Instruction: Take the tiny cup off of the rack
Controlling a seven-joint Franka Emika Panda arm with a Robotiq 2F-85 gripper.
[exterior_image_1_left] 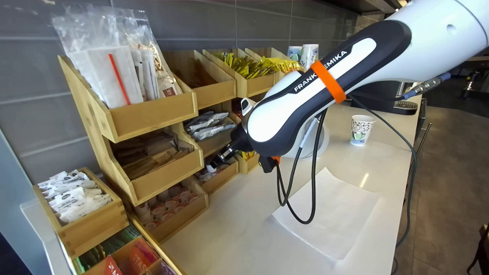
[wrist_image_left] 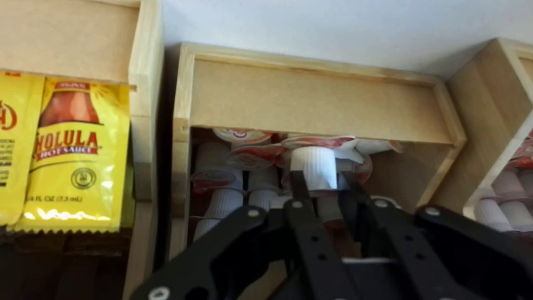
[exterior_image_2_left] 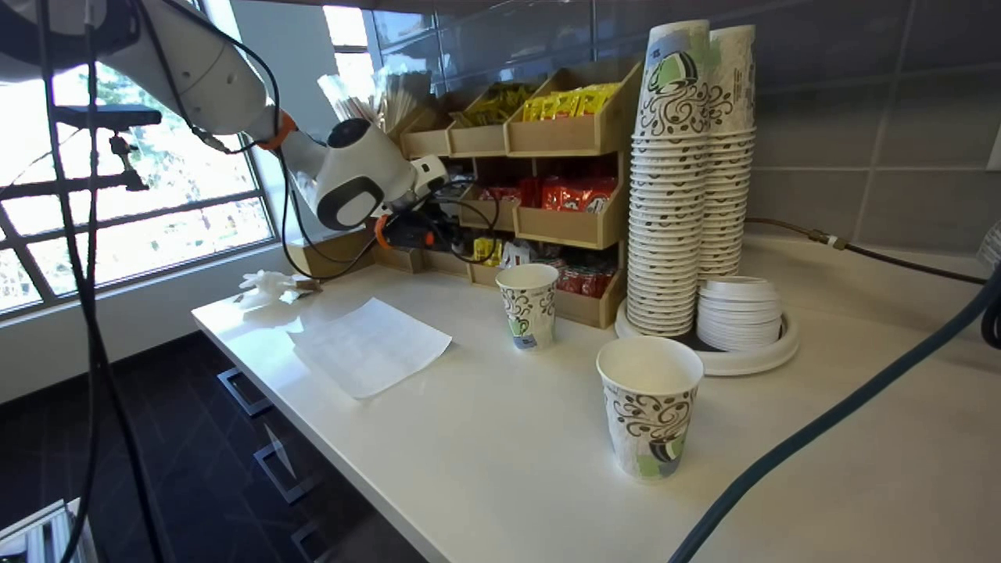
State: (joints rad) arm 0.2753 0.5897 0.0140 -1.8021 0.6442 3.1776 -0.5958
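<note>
The plywood rack shows in both exterior views (exterior_image_1_left: 153, 116) (exterior_image_2_left: 559, 137). Its bottom bin (wrist_image_left: 316, 98) in the wrist view holds several small white tubs with reddish lids. The tiny cup (wrist_image_left: 314, 166) is a white ribbed tub, its lid side turned away from the bin's front panel. My gripper (wrist_image_left: 321, 174) has its fingertips on either side of it and looks shut on it. In an exterior view the cup (exterior_image_1_left: 211, 168) shows at the tip of my gripper (exterior_image_1_left: 216, 163), over the bin's opening. In an exterior view the wrist (exterior_image_2_left: 414, 231) hides the fingertips.
Hot sauce packets (wrist_image_left: 79, 154) fill the neighbouring bin. A paper cup (exterior_image_1_left: 361, 130) and a paper sheet (exterior_image_1_left: 332, 214) lie on the counter. Another paper cup (exterior_image_2_left: 651, 410), cup stacks (exterior_image_2_left: 669, 203) and white lids (exterior_image_2_left: 739, 313) stand nearer an exterior camera. Cables hang from the arm.
</note>
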